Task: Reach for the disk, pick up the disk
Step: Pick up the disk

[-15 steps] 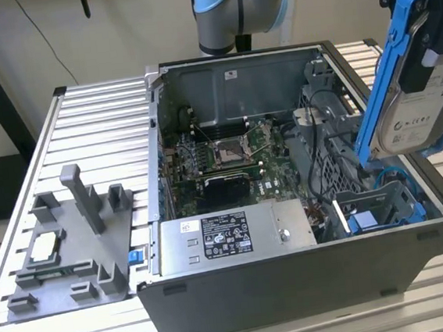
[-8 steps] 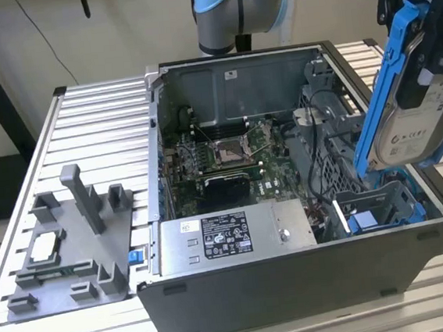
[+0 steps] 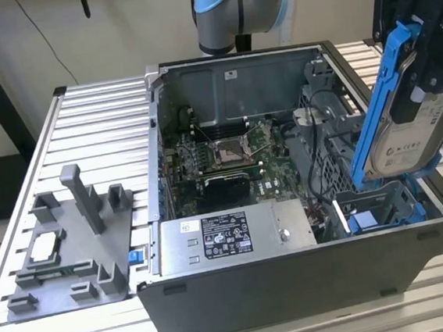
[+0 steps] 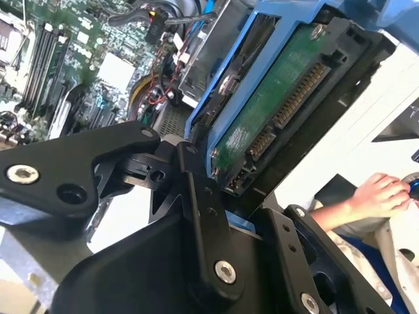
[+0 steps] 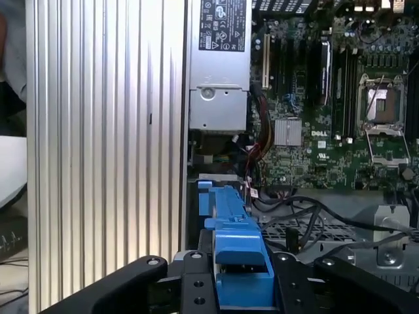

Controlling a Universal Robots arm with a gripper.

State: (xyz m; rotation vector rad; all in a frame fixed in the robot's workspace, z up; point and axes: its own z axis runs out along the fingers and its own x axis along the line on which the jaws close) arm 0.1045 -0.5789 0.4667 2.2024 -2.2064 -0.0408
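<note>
On the ribbed table (image 3: 82, 101), going from the exterior view's left, a grey fixture plate (image 3: 69, 259) with upright pegs lies flat, well apart from the work. Next comes the open computer case (image 3: 295, 276), its motherboard (image 3: 228, 150) exposed and the silver power supply (image 3: 236, 231) lying along the near wall. At the exterior view's right, the gripper (image 3: 421, 37) is clenched on the disk (image 3: 410, 128), which hangs lifted above its drive bay (image 3: 383, 209), tilted, its long axis running steeply up and down. The disk sits directly below the claw, held at its upper end by the gripper's fingers. In the second wrist view the disk (image 4: 275, 111) shows its green circuit side between the black fingers (image 4: 203, 216), and a person's hand (image 4: 376, 193) rests beyond
</note>
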